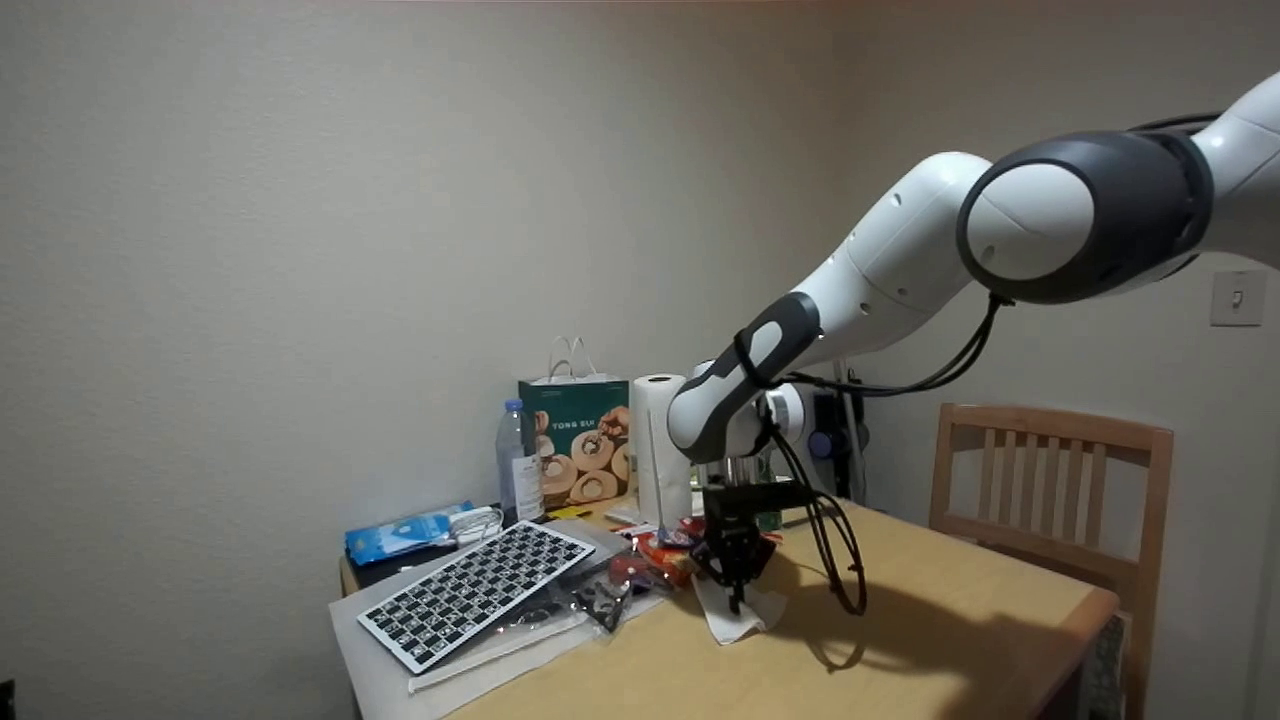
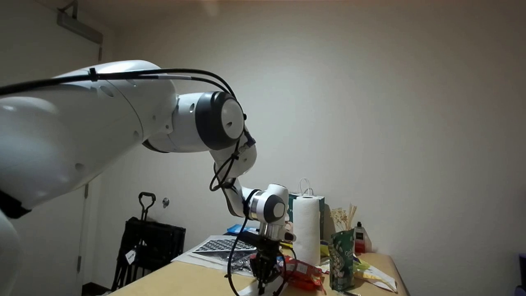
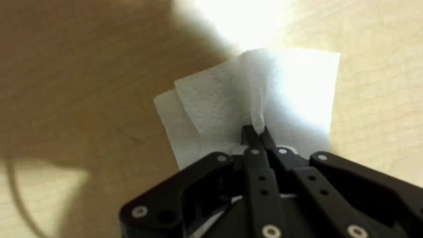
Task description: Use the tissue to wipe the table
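Tissue [image 3: 221, 109]: pinched at a raised fold between the fingertips of the hand [image 3: 258, 133], with the rest spread beneath in overlapping layers on the tabletop [image 3: 380, 109]. Closed narrow, with only the thin fold caught at the tips. Hidden behind the hand in the wrist view: near edge of the tissue; bare wood grain visible around the other edges. Pointed downward in both exterior views, tips down at the tissue.

Overhead, white arm [image 1: 900, 260] slanting down to the hand, with black cables [image 2: 49, 83] strung along it and looping down just beside the hand.

Outward from there: crinkled red packet [image 2: 306, 279] near the hand, then clear plastic [image 1: 612, 610] with dark contents. White-framed panel [image 1: 475, 592] with rows of dark squares, lying over pale sheets [image 1: 370, 670] in an exterior view.

Farther back: upright paper-towel roll [image 1: 660, 450], green paper bag [image 1: 580, 440] with white handles just beside, then blue-capped bottle [image 1: 525, 480]. Blue packet [image 1: 400, 537] and white cable [image 1: 478, 525] side by side beyond the panel.

In an exterior view, also: dark green pouch [image 2: 342, 263] standing upright, dried stems [image 2: 341, 218] showing above, red-bottomed bottle [image 2: 360, 242] beside.

Off the tabletop: slat-back wooden chair [image 1: 1055, 428], light switch [image 1: 1238, 298] on the wall [image 1: 300, 200] and, in an exterior view, black folded item [image 2: 160, 242] with a handle.
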{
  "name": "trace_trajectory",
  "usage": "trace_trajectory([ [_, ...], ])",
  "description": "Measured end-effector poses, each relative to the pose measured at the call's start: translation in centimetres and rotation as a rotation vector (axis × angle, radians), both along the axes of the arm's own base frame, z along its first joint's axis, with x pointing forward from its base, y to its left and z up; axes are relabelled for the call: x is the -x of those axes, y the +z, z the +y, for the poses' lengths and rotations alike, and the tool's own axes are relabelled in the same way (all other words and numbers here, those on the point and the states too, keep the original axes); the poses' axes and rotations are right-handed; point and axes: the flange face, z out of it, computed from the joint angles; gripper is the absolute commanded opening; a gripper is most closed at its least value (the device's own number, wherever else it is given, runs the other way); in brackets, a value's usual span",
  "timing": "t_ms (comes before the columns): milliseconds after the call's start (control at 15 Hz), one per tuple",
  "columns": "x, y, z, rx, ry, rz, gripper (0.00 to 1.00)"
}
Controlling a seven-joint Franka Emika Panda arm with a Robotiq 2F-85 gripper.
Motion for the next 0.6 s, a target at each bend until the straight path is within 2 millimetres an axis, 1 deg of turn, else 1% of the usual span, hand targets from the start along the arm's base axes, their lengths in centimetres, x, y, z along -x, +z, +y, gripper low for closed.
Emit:
trace_trajectory([
  [133,1.0,0.0,-0.4,-0.023,-0.030,-0.035,0.00],
  [333,2.1,0.1,-0.3,-0.017,-0.036,-0.075,0.02],
  [600,2.5,0.1,-0.3,-0.015,-0.037,-0.077,0.00],
])
